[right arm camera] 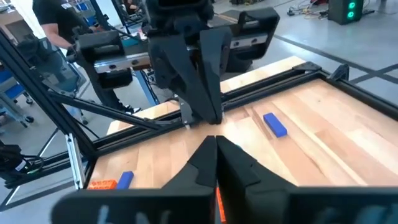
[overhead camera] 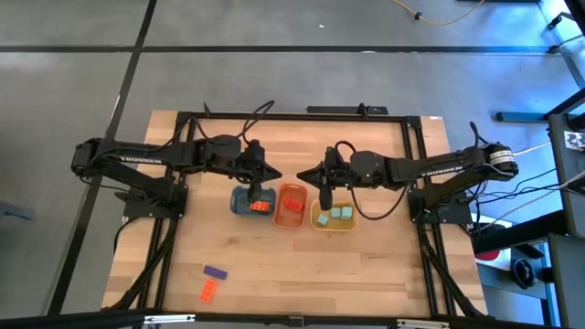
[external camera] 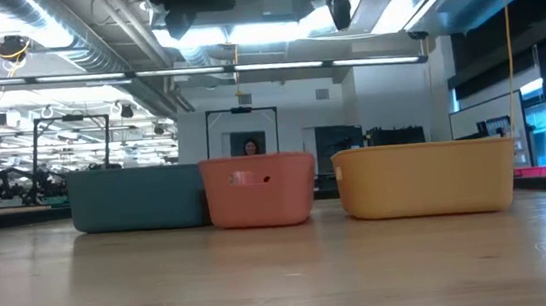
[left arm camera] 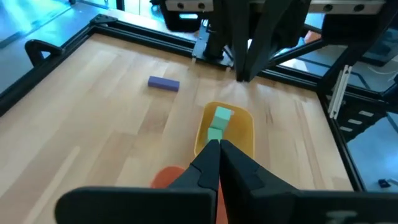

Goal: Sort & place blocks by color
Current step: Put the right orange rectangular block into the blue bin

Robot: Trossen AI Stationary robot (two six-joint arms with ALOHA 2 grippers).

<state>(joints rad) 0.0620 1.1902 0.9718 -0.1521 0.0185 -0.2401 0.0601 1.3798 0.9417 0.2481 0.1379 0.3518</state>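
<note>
Both grippers hang shut and empty above the row of trays, tips facing each other: my left gripper over the blue tray, my right gripper between the orange tray and the yellow tray. An orange-red block lies in the blue tray, and another in the orange tray. Mint green blocks sit in the yellow tray. A purple block and an orange-red block lie flat on the table near its near-left corner.
The three trays stand side by side mid-table, seen from the side as blue, orange and yellow. A purple block lies on the wood. A black frame rims the table. A person stands in the room behind.
</note>
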